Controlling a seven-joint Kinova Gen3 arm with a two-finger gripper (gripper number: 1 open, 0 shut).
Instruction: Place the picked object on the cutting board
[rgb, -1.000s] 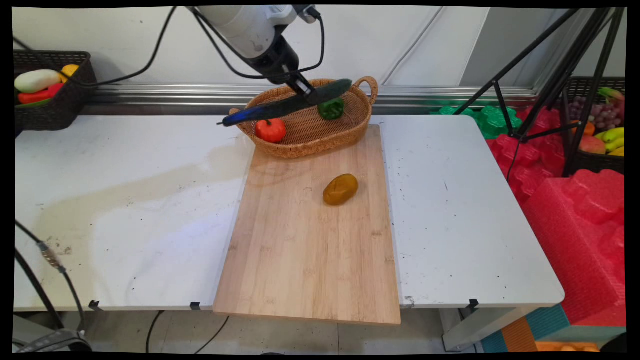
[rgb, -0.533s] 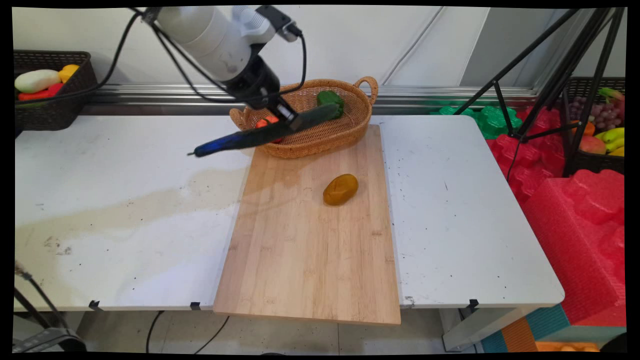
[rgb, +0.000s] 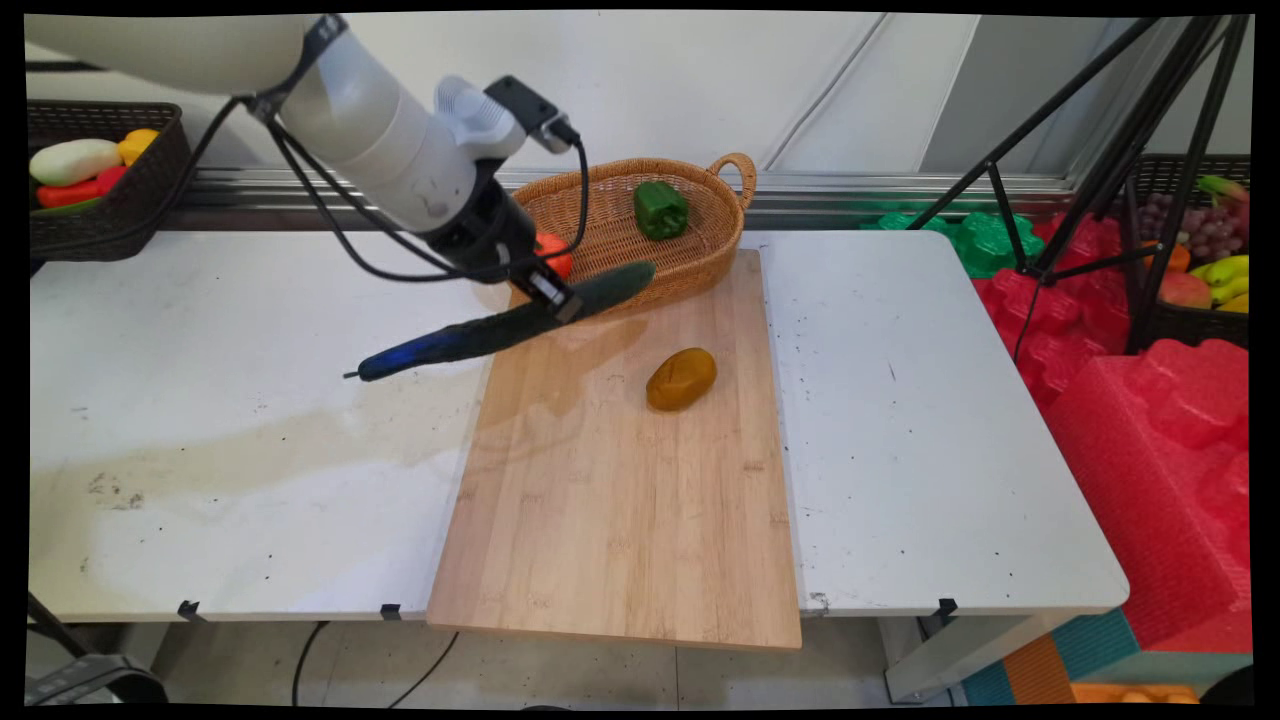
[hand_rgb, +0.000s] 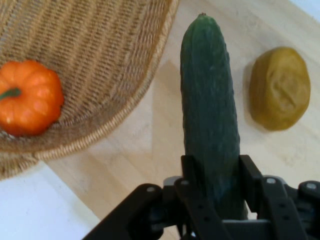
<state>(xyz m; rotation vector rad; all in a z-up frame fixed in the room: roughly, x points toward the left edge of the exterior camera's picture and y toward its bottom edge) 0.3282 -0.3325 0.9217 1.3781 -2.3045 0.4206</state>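
The fingers (hand_rgb: 216, 197) are clamped on a dark green cucumber (rgb: 505, 324), held in the air above the cutting board's (rgb: 620, 480) far left corner, just in front of the wicker basket (rgb: 690, 262). The basket holds an orange pumpkin (hand_rgb: 29, 97) and green pepper (rgb: 660, 209). A brown potato (rgb: 681, 379) lies on the board nearby.

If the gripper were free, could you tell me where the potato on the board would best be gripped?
Take the potato across its narrow middle, coming straight down from above. It lies flat on the cutting board, long axis slanting, with bare wood all round, so the jaws would likely close best across its short sides.
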